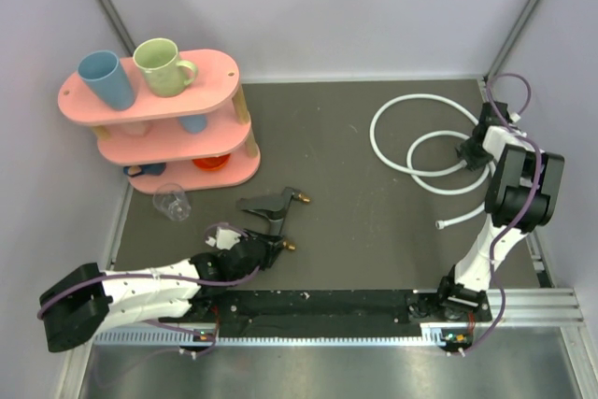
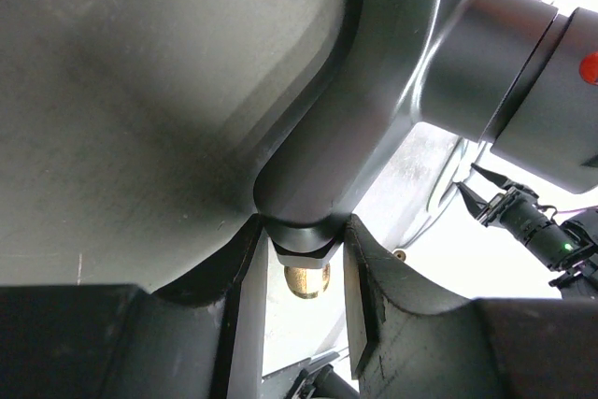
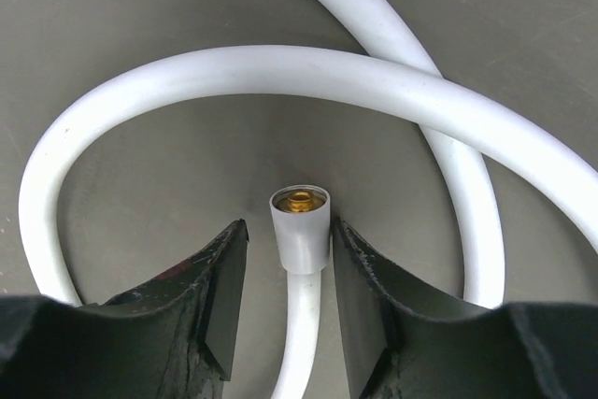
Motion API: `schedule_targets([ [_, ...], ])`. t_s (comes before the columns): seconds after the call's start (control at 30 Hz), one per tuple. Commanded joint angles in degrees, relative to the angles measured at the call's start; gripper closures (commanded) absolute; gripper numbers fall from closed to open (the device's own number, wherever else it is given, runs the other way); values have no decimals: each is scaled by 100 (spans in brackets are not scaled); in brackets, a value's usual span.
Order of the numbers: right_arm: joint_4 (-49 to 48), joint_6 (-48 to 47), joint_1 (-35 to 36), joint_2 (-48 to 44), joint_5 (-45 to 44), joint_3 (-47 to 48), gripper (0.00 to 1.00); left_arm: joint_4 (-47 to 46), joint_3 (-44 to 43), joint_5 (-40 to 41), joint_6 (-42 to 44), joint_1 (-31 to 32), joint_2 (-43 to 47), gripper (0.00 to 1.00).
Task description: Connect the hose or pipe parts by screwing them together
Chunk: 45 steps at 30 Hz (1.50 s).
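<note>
top view bright and even, pretty sharp, only soft faint shadows under the pink shelf (image 1: 215,67), left wrist view way too close, black fitting (image 2: 318,156) fairly sharp, blown-out white lower right, right wrist view crisp on white hose (image 3: 280,67), fingers (image 3: 220,296) soft

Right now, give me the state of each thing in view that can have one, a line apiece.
Long white flexible hose, lying in loops, not connected.
Small black Y-shaped tap fitting with brass ends, gripped, nothing screwed on.
Left pincer, shut on the fitting.
Right pincer, open, straddling the hose's end nut without touching.
Pale green mug, upright.
Light blue cup, upright.
</note>
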<state>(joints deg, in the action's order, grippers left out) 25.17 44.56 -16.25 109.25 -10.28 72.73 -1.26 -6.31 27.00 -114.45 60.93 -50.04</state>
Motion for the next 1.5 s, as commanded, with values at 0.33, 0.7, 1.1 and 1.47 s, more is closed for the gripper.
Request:
schedule_targets([
  [0.33, -12, -298, -45, 149, 114, 242, 91, -138, -292, 59, -226, 86, 65, 100],
  [0.7, -1488, -2606, 587, -1572, 940, 654, 100, 11, -363, 112, -218, 148, 47, 100],
  [1.1, -5091, -5737, 1818, -3707, 4099, -794, 100, 82, -345, 191, -191, 174, 162, 100],
  [1.47, -2159, -8927, 3915, -5106, 5222, -1603, 100, -419, -275, 156, -25, 183, 12, 100],
])
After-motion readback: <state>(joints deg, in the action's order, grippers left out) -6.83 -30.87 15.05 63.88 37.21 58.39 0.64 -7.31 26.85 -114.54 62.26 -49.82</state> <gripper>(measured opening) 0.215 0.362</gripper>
